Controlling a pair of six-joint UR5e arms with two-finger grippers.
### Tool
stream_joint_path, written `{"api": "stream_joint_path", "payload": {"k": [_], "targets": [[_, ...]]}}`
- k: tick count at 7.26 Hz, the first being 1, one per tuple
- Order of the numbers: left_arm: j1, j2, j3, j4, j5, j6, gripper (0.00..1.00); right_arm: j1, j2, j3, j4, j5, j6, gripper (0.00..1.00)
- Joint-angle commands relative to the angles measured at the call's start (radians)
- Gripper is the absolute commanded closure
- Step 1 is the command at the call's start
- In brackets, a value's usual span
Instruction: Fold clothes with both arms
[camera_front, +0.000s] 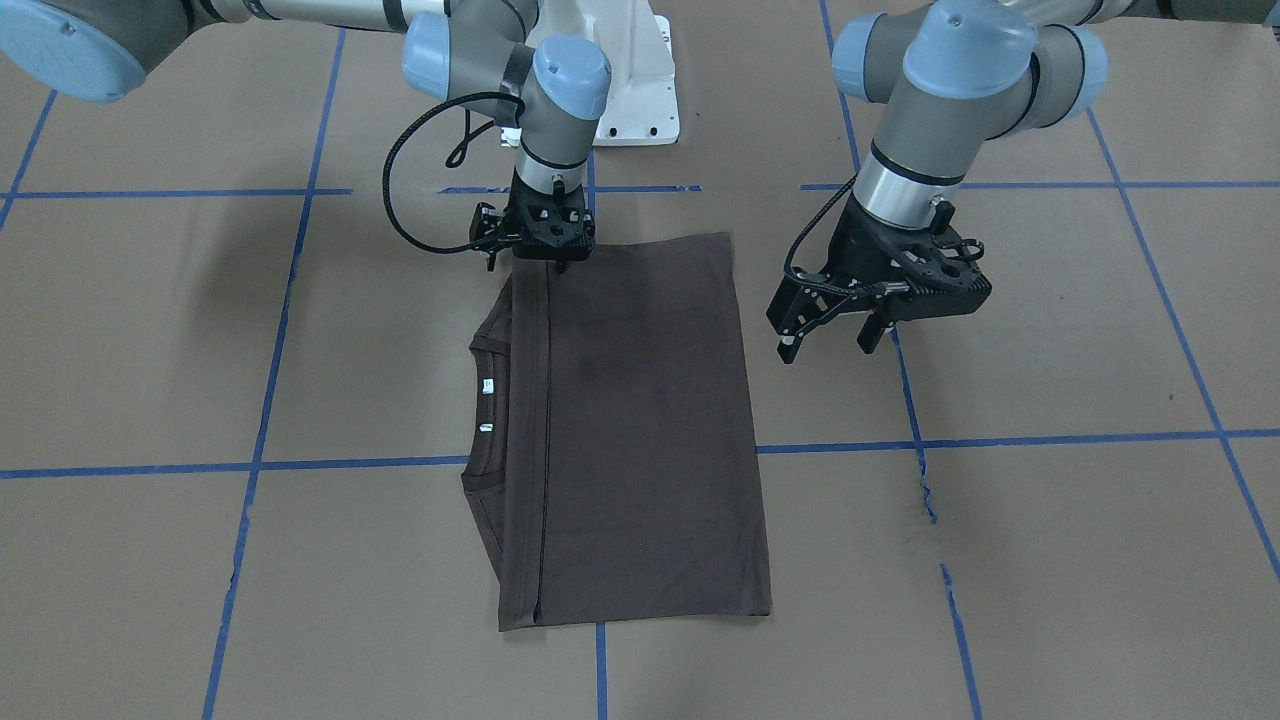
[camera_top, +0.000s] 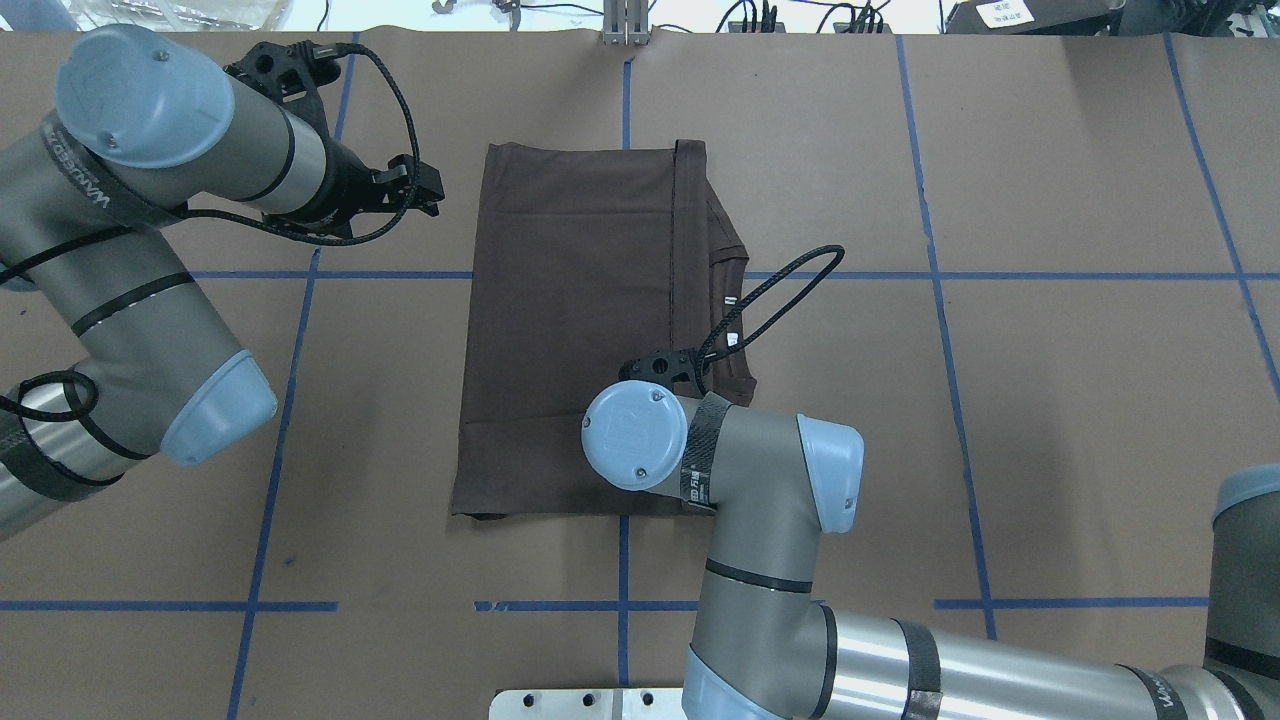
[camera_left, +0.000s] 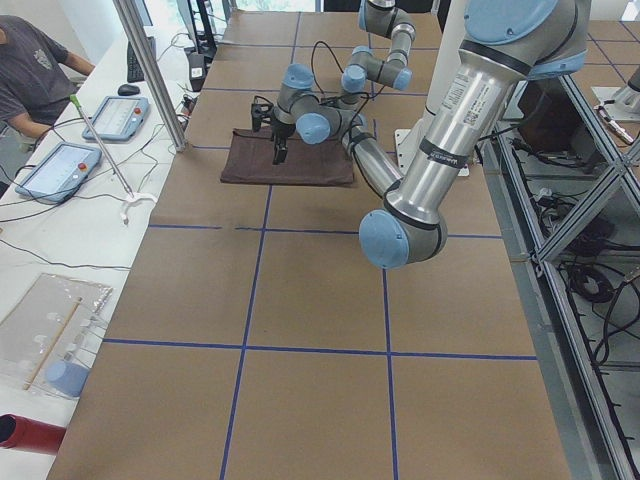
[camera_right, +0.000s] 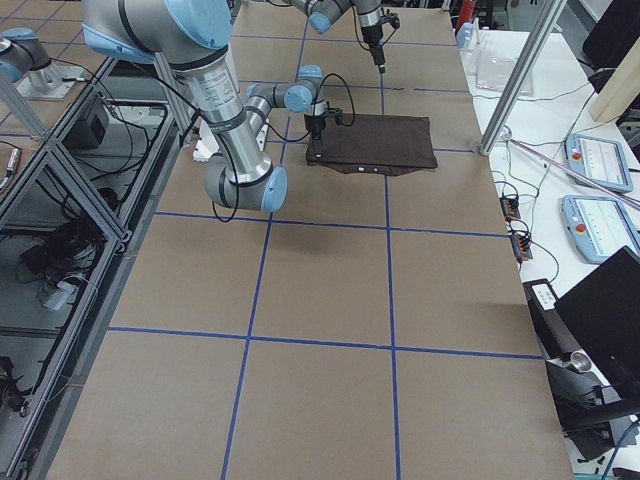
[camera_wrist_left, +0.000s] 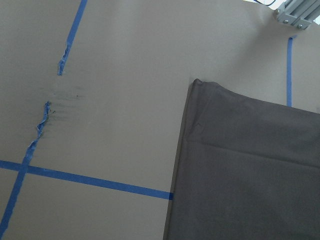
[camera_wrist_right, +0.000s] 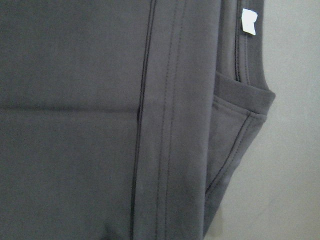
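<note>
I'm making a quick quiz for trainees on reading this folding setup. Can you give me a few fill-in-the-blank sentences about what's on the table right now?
1. The left gripper hangs beside the T-shirt, over bare table, with its jaws ___.
2. The tape lines that mark a grid on the table are ___ in colour.
3. The small white label sits inside the T-shirt's ___.

Missing words: open; blue; collar.

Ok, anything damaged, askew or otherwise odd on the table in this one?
Only the blue tape. The line on the robot's left of the T-shirt is torn and crumpled, with a gap in it, just past where it crosses another line. The T-shirt itself lies flat and squarely folded.
</note>
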Motion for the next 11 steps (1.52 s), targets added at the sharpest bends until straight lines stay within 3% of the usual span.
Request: {"api": "stream_joint_path", "payload": {"k": [1, 9, 11], "targets": [[0.001, 0.001, 0.001, 0.000, -0.001, 0.000, 0.00, 0.006, 0.000, 0.010, -0.025, 0.005, -0.011, 0.00], [0.004, -0.007, 0.002, 0.000, -0.004, 0.000, 0.00, 0.049, -0.029, 0.016, -0.046, 0.010, -0.023, 0.00], [0.009, -0.009, 0.002, 0.000, -0.004, -0.005, 0.00, 0.070, -0.106, 0.118, -0.100, 0.010, -0.078, 0.00]]}}
